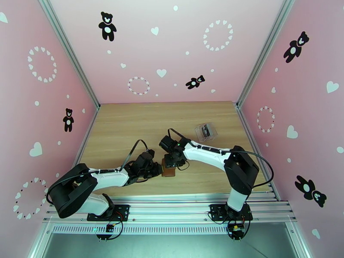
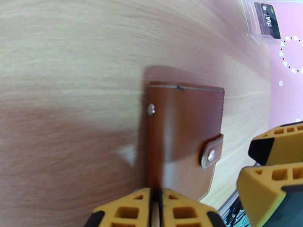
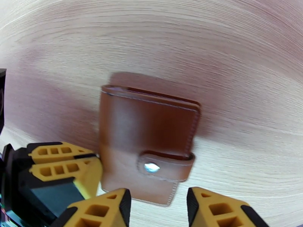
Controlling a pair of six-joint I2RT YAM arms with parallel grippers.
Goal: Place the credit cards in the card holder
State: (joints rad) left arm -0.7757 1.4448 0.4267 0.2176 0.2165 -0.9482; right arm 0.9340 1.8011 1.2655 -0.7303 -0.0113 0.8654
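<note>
Lying folded on counter (image 3: 246,72): brown card holder (image 3: 147,140) w/ silver snap tab. Its edge is pinched by left end effector (image 2: 155,195); right end effector (image 3: 159,203) stands apart.

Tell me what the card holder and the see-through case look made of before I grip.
Card holder: brown leather or leather-look, smooth with a soft sheen, stitched edges, shiny metal-looking snap. Case: probably hard clear plastic; glossy, and a dark credit card shows through it.

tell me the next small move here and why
Probably ease the right gripper forward so its open jaws straddle the snap tab, then close. The card holder lies snapped shut, and the left gripper seems to pinch its edge.
</note>
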